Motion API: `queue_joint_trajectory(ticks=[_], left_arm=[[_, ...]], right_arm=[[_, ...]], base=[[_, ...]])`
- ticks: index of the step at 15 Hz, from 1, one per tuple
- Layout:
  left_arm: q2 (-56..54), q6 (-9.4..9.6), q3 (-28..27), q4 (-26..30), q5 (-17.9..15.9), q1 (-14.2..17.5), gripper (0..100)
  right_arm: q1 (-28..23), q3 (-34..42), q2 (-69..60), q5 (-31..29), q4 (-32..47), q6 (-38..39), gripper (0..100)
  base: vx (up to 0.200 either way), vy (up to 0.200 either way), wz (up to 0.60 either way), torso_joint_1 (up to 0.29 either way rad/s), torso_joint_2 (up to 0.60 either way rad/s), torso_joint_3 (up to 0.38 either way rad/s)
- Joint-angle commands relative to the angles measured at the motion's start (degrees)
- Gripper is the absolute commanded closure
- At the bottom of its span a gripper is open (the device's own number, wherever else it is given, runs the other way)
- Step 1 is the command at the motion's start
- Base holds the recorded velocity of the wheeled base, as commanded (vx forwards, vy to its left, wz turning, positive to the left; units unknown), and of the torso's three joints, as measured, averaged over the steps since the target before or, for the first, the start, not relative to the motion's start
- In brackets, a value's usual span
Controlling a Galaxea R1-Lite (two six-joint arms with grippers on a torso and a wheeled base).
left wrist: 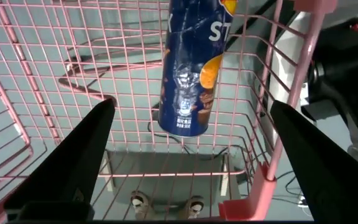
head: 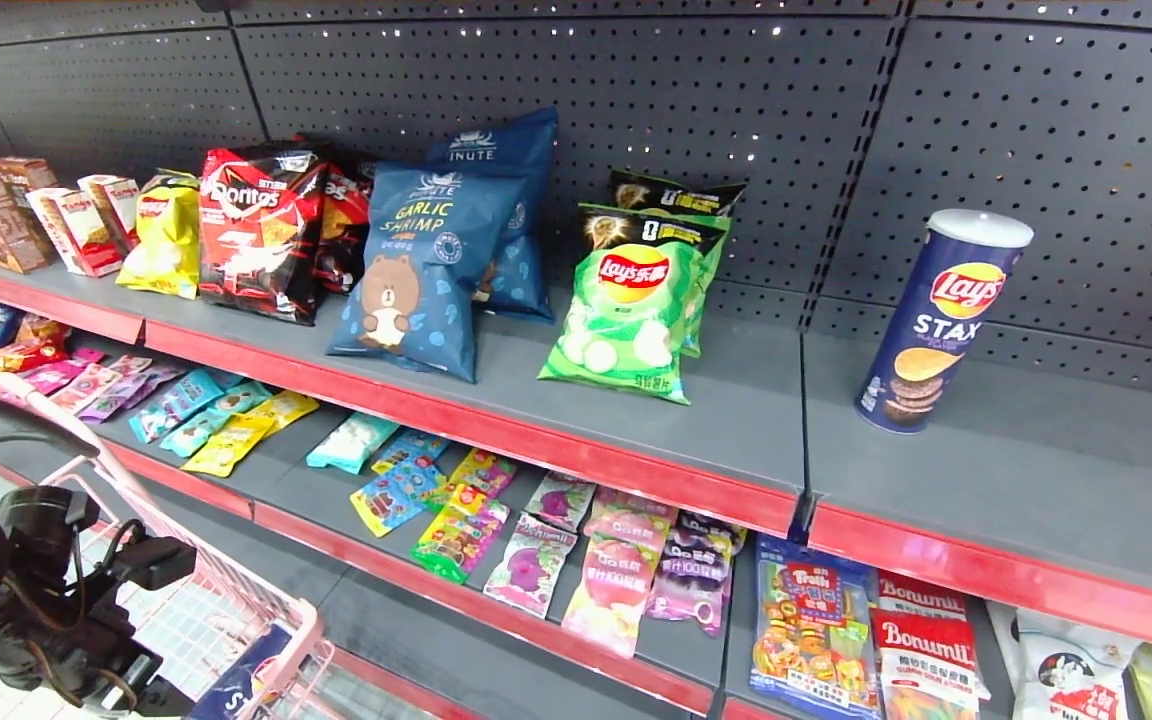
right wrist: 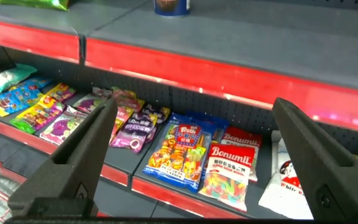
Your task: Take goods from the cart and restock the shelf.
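Inside the cart (left wrist: pixel 42 74), we see the can (left wrist: pixel 188 68) partly cut off; left gripper (left wrist: pixel 192 106) and right gripper (right wrist: pixel 196 102) fingers spread wide, empty.

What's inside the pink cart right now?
One blue chip canister rests in the cart, bare wire mesh around it. The left arm covers part of the basket in the head view, so more goods may be hidden.
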Motion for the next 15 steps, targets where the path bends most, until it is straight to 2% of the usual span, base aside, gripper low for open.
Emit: queue_joint_trajectory(ticks=[1, 5, 12, 15], left_arm=[[0.0, 0.14, -0.1, -0.1, 0.0, -0.2, 0], [-0.2, 0.32, -0.4, -0.1, 0.0, -0.4, 0], [-0.1, 0.49, -1.6, -1.3, -1.4, -0.6, 0], [-0.2, 0.4, -2.1, -1.2, -1.6, -3.2, 0]], right_arm=[[0.0, 0.0, 0.0, 0.0, 0.0, 0.0, 0], [0.0, 0.0, 0.0, 0.0, 0.0, 0.1, 0], [0.0, 0.0, 0.0, 0.0, 0.0, 0.1, 0], [0.0, 0.0, 0.0, 0.0, 0.0, 0.1, 0]], base=[[0.0, 0.0, 0.0, -0.168, 0.36, 0.198], [0.0, 0.0, 0.0, -0.167, 0.38, 0.215], [0.0, 0.0, 0.0, -0.228, 0.53, 0.3], [0.0, 0.0, 0.0, -0.069, 0.18, 0.103]])
